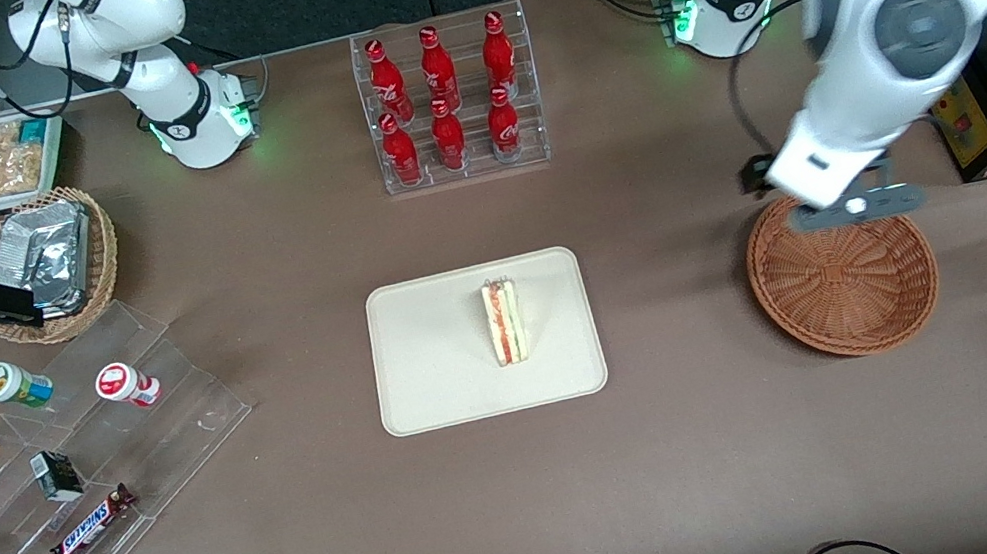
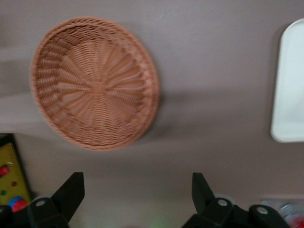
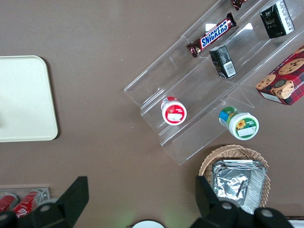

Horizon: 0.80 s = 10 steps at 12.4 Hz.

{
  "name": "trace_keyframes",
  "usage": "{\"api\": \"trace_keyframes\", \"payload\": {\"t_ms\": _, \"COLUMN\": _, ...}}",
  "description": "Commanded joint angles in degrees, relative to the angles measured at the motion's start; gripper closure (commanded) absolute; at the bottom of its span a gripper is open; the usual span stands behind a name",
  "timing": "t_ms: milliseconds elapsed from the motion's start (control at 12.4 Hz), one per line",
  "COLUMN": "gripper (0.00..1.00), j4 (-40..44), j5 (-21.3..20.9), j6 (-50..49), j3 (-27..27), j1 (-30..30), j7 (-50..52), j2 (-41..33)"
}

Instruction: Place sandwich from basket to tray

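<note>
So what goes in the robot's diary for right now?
sandwich: on tray | basket: empty | gripper: open, above basket's farther rim

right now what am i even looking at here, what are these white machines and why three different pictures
The white machines are two robot arms bolted to a brown table. Each ends in a two-fingered claw.

The front view looks down at the whole table. The other two pictures come from small cameras on each arm's wrist, so the dark fingers poke into them.

The job is moving a sandwich from the brown woven basket to the cream tray. The sandwich already stands on the tray, and the basket has nothing in it.

The working arm's claw hangs over the table beside the basket, open, holding nothing.

Around them: red bottles in a clear rack, chocolate bars on clear steps, and a lighter basket of foil packets toward the parked arm's end.
</note>
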<state>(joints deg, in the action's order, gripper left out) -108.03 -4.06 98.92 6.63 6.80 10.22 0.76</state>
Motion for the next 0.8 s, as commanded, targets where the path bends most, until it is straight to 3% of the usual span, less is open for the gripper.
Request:
{"api": "trace_keyframes", "payload": {"t_ms": 0, "gripper": 0.00, "j4": -4.7, "j5": 0.9, "j6": 0.1, "j3": 0.8, "j1": -5.3, "j7": -7.9, "j2": -6.4}}
{"api": "trace_keyframes", "payload": {"t_ms": 322, "gripper": 0.00, "j4": -3.3, "j5": 1.1, "j6": -4.7, "j3": 0.7, "j1": -8.2, "j7": -8.8, "j2": -12.5}}
{"api": "trace_keyframes", "payload": {"t_ms": 724, "gripper": 0.00, "j4": 5.9, "j5": 2.2, "j6": -13.4, "j3": 0.7, "j1": -8.6, "j7": -9.0, "j2": -12.6}}
